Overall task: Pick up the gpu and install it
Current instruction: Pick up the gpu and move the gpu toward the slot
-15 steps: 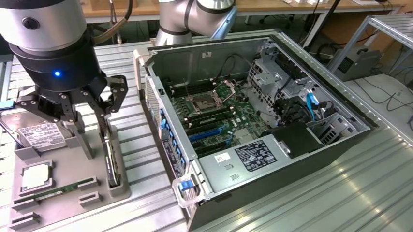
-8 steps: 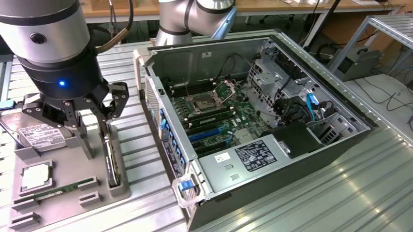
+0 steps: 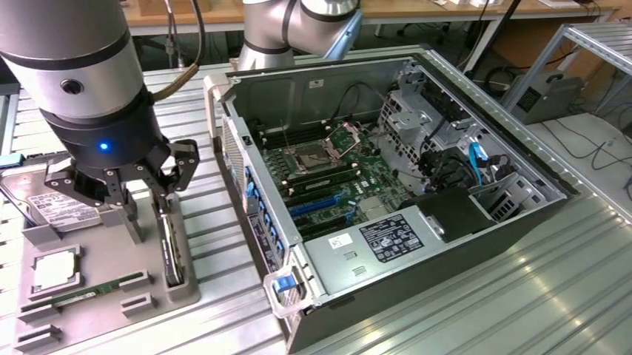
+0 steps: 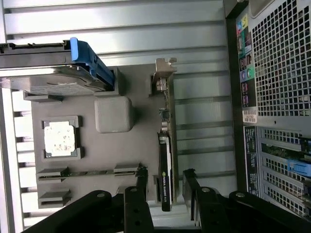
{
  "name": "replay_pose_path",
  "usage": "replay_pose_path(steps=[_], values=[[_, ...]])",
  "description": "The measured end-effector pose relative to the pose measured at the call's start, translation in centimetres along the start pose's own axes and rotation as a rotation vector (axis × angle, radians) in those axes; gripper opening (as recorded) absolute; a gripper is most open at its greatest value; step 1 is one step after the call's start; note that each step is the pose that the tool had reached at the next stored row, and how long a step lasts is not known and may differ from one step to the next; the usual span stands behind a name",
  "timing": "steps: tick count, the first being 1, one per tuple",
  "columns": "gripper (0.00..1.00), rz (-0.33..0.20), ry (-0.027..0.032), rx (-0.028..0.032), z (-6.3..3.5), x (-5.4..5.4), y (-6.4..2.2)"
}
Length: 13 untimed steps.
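Dark gpu (image 4: 165,160) stands on edge in the grey holder (image 4: 136,150), its long axis running straight out between the gripper's (image 4: 165,175) parted fingers, which straddle one end with gaps either side

The room is bright, with even light coming from overhead. The ribbed metal bench (image 3: 513,296) throws back pale streaks of glare toward four o'clock in the exterior view. Inside the open computer case (image 3: 493,122) the light falls off and the corners sit in shade. A small blue lamp (image 3: 102,146) glows on the arm (image 3: 79,66) at nine o'clock. In the wrist view the pincer (image 4: 164,171) is a dark silhouette at six o'clock, and the grey tray (image 4: 131,150) shows only soft shadows.
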<state>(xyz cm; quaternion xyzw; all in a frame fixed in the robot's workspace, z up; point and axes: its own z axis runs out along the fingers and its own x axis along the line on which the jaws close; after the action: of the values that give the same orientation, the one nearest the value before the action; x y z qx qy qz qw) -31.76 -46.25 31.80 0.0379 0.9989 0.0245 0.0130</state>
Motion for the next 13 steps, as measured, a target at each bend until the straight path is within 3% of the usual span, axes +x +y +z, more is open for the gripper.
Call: replay_pose_path(steps=[6,13], values=[[0.42,0.0,0.0,0.0001,1.51,0.0,-0.06],[0.42,0.0,0.0002,0.0,1.88,-0.4,-0.05]])
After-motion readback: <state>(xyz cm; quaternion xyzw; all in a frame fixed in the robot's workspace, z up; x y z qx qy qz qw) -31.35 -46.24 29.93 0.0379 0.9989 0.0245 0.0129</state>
